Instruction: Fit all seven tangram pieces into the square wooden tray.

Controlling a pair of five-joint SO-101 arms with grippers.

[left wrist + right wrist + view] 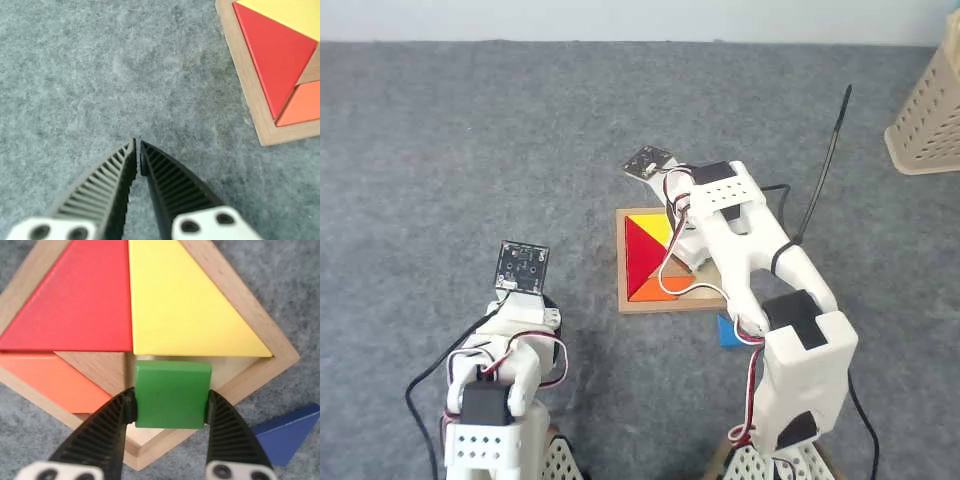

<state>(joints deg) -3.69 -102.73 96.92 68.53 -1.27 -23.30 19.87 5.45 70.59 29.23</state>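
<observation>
Tangram tray [257, 315], partly filled.
Right end effector [171, 402] clamps the green square [172, 385] over the tray's bare corner; left end effector [138, 146], closed narrow, over the bench [75, 75].

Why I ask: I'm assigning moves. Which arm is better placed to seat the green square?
Right. The right tool is shut on the green square over the tray; the left tool is shut and empty, beside it.
</observation>
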